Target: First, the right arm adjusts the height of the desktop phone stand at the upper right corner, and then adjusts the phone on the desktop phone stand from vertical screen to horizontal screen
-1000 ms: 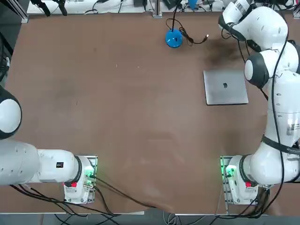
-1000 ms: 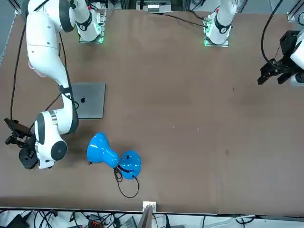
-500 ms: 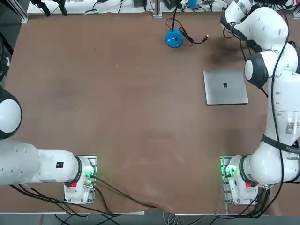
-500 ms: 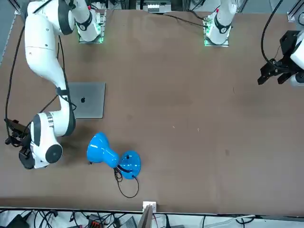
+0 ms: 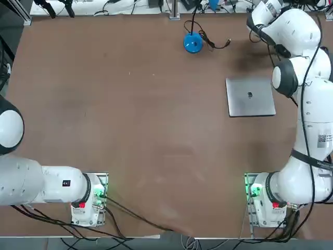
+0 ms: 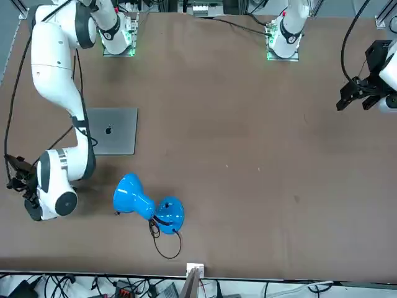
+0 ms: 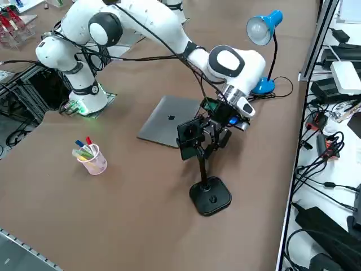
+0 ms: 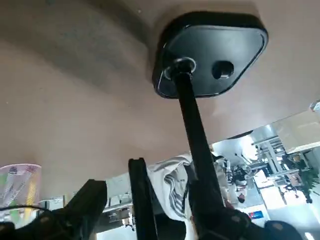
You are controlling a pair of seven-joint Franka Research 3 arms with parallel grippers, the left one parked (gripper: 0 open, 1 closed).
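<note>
Desktop phone stand (image 7: 209,192) is seen at the far right corner of the table (image 7: 130,220), base flat, thin pole upright, the phone (image 7: 189,137) clipped at the top in portrait. The right gripper (image 7: 214,134) is placed just behind the phone at the head of the pole; its fingers are read as spread wide, and nothing is seen to be held yet. The right arm (image 7: 152,28) is stretched out past the laptop (image 7: 166,125) to get there.

Step in hand is judged as the approach for the height adjustment. For a clean grasp the jaws should be centred on the pole or clamp neck, not on the phone edge. The pull should be kept along the pole axis so the base is not tipped or dragged. The blue lamp (image 7: 260,34) and its cable, just beyond on the far side, should be cleared.

Stand and phone are shown only in the right side and right wrist views. In the wrist view the pole (image 8: 192,117) and base (image 8: 210,52) are seen from above, running between the fingers (image 8: 142,197), with no contact that can be confirmed. In the top view the stand is hidden under the arm (image 5: 294,31); the laptop (image 5: 250,97) and lamp base (image 5: 192,43) are laid out clearly. In the front view the right arm is shown, with its wrist (image 6: 53,186) near the table's edge. The cup of pens (image 7: 91,156) appears in the side view.
</note>
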